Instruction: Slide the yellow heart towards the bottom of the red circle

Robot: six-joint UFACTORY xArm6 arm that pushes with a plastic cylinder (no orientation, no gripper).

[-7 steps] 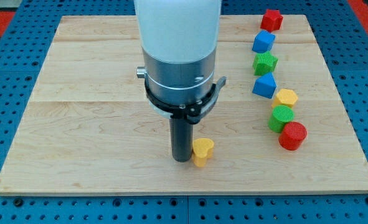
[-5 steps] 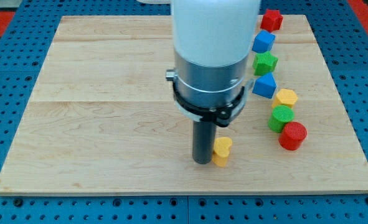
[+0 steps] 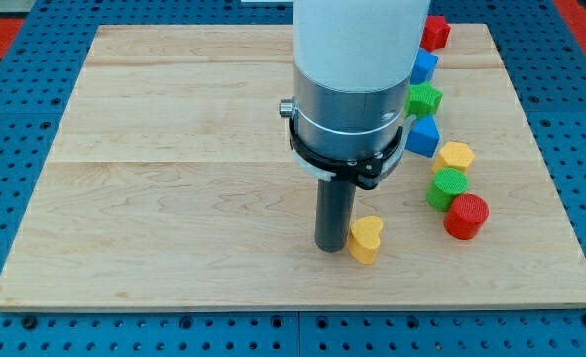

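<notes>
The arm carried no fingers at all, only a straight dark rod hanging below its white and grey metal body, so it had hold of nothing. My tip (image 3: pixel 333 248) rested on the pale wooden board (image 3: pixel 154 198), touching the left side of the small yellow heart-shaped block (image 3: pixel 366 239), which lay near the view's bottom, a little right of the middle.

The red round cylinder block (image 3: pixel 466 216) stood to the view's right of the heart, apart from it and slightly higher in the view. Just above it, touching or nearly so, sat the green round ribbed block (image 3: pixel 447 186), and above that the yellow hexagonal block (image 3: pixel 455 156). A blue triangular block (image 3: pixel 424 136) stood to the left of the yellow one, partly behind the arm's body. Farther toward the view's top ran a green star-shaped block (image 3: pixel 424 98), a blue block (image 3: pixel 425 66) whose shape was partly hidden by the arm, and a red star-shaped block (image 3: pixel 435 31) near the board's top edge. A blue perforated table (image 3: pixel 5 119) surrounded the board.
</notes>
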